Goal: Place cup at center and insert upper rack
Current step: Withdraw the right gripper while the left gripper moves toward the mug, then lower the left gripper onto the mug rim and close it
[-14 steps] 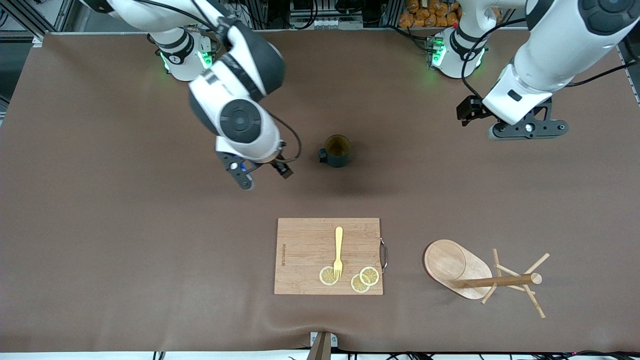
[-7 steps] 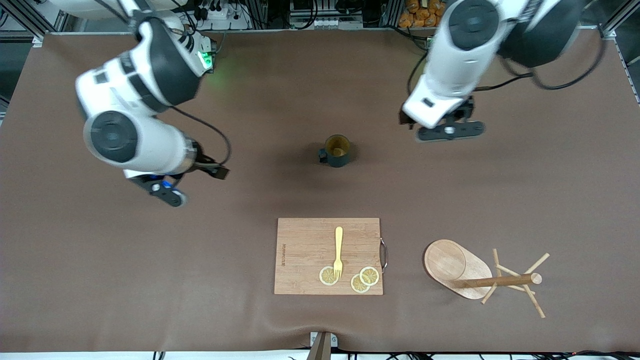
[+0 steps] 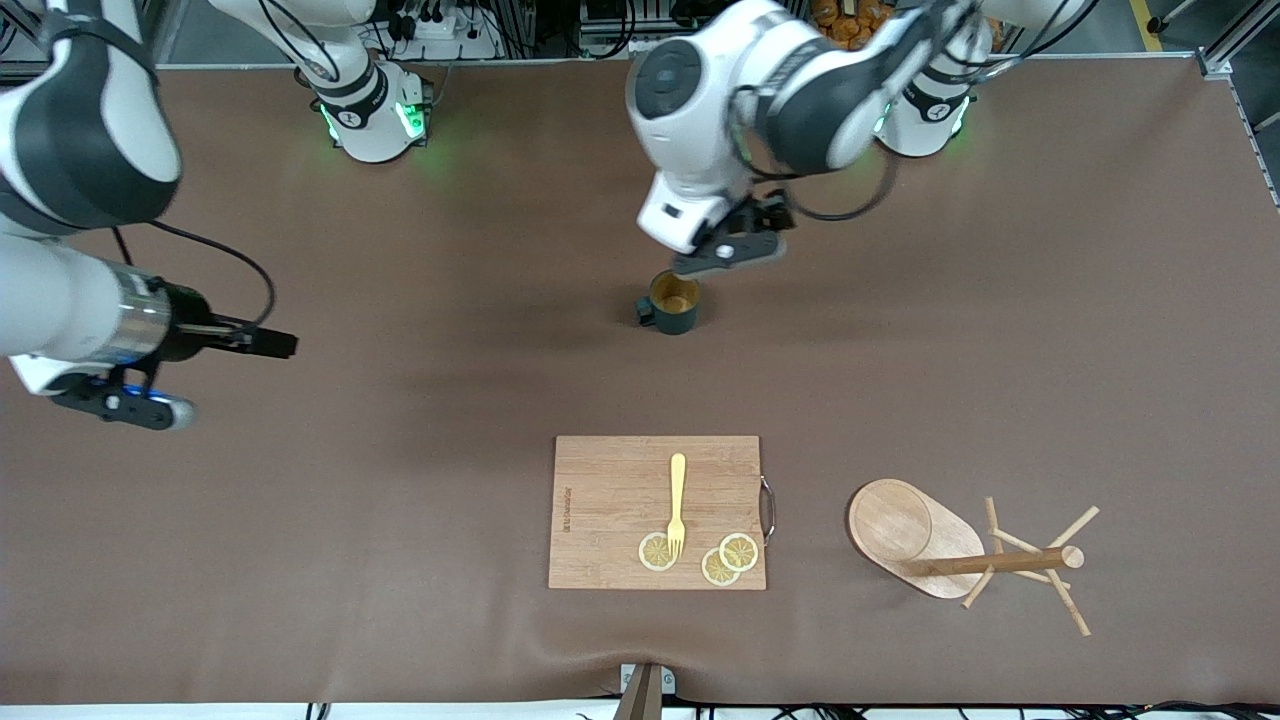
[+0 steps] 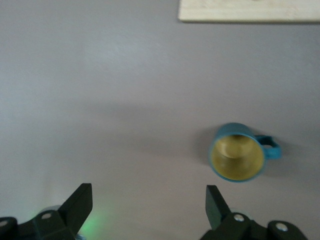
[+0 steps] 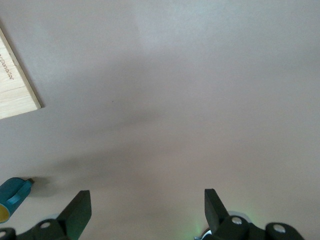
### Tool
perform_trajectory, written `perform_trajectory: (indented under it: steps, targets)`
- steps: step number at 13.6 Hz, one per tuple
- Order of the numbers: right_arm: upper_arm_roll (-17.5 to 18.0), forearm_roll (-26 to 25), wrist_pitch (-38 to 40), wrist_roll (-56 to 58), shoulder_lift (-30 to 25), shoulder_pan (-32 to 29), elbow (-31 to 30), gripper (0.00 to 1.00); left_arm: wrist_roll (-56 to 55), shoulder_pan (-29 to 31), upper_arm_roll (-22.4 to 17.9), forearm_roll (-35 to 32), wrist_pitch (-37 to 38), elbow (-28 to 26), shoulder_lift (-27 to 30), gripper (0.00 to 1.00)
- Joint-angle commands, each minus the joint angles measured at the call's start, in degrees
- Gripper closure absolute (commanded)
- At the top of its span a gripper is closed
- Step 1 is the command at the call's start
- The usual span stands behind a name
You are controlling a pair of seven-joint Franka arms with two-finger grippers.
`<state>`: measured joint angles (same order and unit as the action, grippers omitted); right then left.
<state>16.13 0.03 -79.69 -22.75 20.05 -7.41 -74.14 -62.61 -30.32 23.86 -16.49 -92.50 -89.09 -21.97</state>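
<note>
The dark teal cup [image 3: 672, 301] stands upright on the brown table, its yellowish inside showing, with its handle toward the right arm's end. My left gripper [image 3: 726, 256] hangs just above and beside it. In the left wrist view the left gripper [image 4: 147, 205] is open and empty, and the cup [image 4: 239, 158] lies just outside one finger. The upper rack [image 3: 1035, 560], a light wooden mug tree, stands upright on its base near the front edge at the left arm's end. My right gripper [image 3: 112, 407] is open and empty over bare table at the right arm's end, also seen as the right gripper [image 5: 146, 207].
A wooden cutting board [image 3: 657, 512] lies nearer the front camera than the cup. It carries a yellow fork [image 3: 677, 505] and three lemon slices [image 3: 738, 551]. The rack's oval base [image 3: 895, 525] rests beside the board's metal handle.
The left arm swung from its end of the table to over the cup. The right arm swept away from the cup toward its own end. Both grippers stayed open.
</note>
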Motion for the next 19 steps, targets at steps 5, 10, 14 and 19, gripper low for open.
perform_trajectory:
  steps: [5, 10, 14, 19]
  targets:
    - [-1.45, 0.76, -15.36, 5.08, -17.82, 3.45, -23.19, 0.00, -15.86, -15.10, -0.74, -8.45, 0.92, 7.79, -11.68, 0.00]
    - [-5.83, 5.24, -17.34, 8.22, -16.72, 4.25, -18.78, 0.00, -33.94, -21.44, -0.74, -19.51, -6.89, 7.88, -17.13, 0.00]
    - [-6.11, 3.84, -14.10, 11.68, -15.13, 4.69, -12.71, 0.00, -46.52, -23.64, -1.00, -29.10, -11.38, 7.88, -22.05, 0.00]
    - [-6.72, 3.22, -6.64, 12.20, -14.16, 4.69, -8.29, 0.00, -62.79, -25.84, -1.62, -44.11, -11.74, 7.79, -25.04, 0.00]
